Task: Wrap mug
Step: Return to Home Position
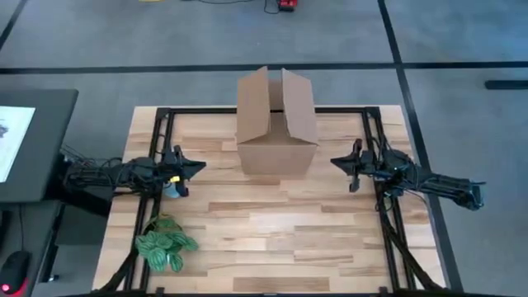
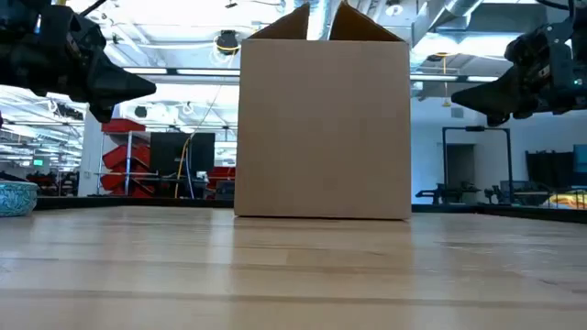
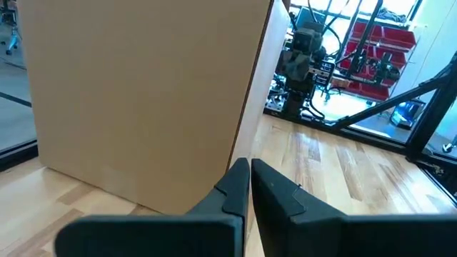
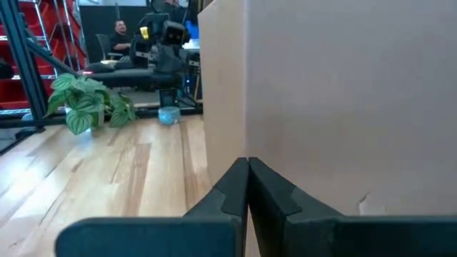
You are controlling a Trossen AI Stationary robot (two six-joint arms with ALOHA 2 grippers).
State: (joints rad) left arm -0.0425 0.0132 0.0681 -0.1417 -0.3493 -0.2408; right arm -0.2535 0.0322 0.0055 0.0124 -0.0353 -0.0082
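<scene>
Your left hand (image 1: 202, 167) and right hand (image 1: 333, 160) hang empty, fingers pinched together, flanking the cardboard box (image 1: 276, 153) between them, top flaps (image 1: 299, 103) ajar, mug still on the table by your left hand, so more than parking looks left.

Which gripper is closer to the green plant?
Left. The left gripper hangs near the plant, on the same side of the cardboard box; the right gripper is on the box's other side.
</scene>
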